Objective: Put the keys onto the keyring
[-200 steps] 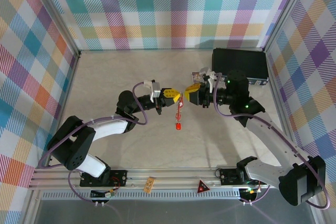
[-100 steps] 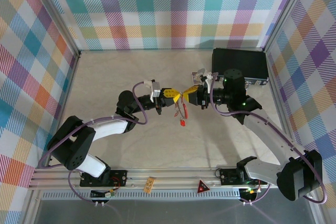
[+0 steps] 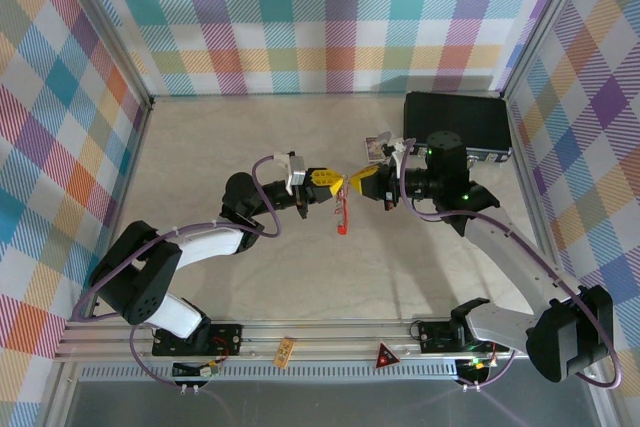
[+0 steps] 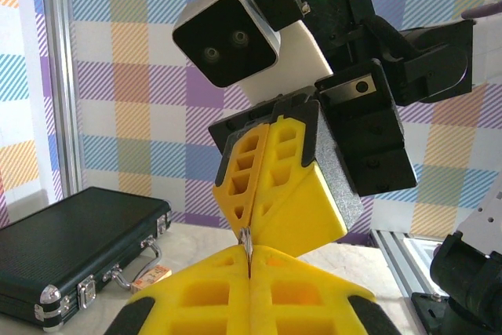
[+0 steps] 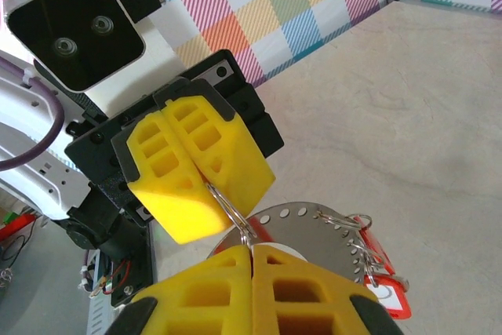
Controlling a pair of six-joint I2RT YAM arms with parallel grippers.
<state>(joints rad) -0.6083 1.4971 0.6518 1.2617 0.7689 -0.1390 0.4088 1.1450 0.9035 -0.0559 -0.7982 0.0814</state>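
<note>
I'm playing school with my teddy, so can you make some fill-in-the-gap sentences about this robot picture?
1. The left gripper and the right gripper pinch the keyring between them with ____ fingers.
2. The keys hanging by the keyring have ____ tags.
3. The case at the back of the table is ____.

Missing words: yellow, red, black.
</note>
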